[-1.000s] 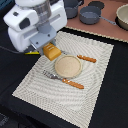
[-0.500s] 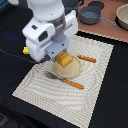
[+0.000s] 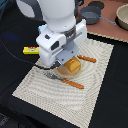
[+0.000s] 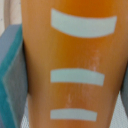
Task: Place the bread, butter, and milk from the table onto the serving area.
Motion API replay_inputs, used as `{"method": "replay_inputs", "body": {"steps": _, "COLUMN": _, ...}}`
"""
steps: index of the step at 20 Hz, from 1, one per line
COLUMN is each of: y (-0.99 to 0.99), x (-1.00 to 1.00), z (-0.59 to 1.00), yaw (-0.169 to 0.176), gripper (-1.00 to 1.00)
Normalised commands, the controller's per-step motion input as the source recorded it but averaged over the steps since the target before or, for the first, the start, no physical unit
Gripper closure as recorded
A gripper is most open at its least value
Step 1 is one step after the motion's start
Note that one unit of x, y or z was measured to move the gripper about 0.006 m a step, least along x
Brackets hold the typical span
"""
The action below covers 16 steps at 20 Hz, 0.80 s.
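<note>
Dark, near-black tabletop (image 3: 15, 35) fills most of the exterior view, matte, evenly lit with no hard shadows; beyond the pincer, toward the far edge, a brownish-pink board (image 3: 107, 25) lies flat on the table; on it a dark pan (image 3: 91, 15) with a long handle, and a beige bowl (image 3: 123, 16) cut off by the picture's edge on the exterior view's right; a thin black cable (image 3: 15, 54) curves over the tabletop on the exterior view's left of the pincer; near corner blurred, with a bluish patch (image 3: 6, 121); no walls or windows discernible; wrist view shows no room.
</note>
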Motion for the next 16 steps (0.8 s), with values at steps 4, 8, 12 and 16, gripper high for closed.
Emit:
{"method": "replay_inputs", "body": {"steps": 4, "y": 0.17, "x": 0.29, "z": -0.01, "yaw": 0.000, "gripper": 1.00}}
{"method": "replay_inputs", "body": {"steps": 8, "y": 0.06, "x": 0.34, "z": 0.00, "yaw": 0.000, "gripper": -1.00}}
{"method": "replay_inputs", "body": {"steps": 12, "y": 0.02, "x": 0.24, "z": 0.04, "yaw": 0.000, "gripper": -1.00}}
{"method": "replay_inputs", "body": {"steps": 16, "y": 0.11, "x": 0.09, "z": 0.48, "yaw": 0.000, "gripper": -1.00}}
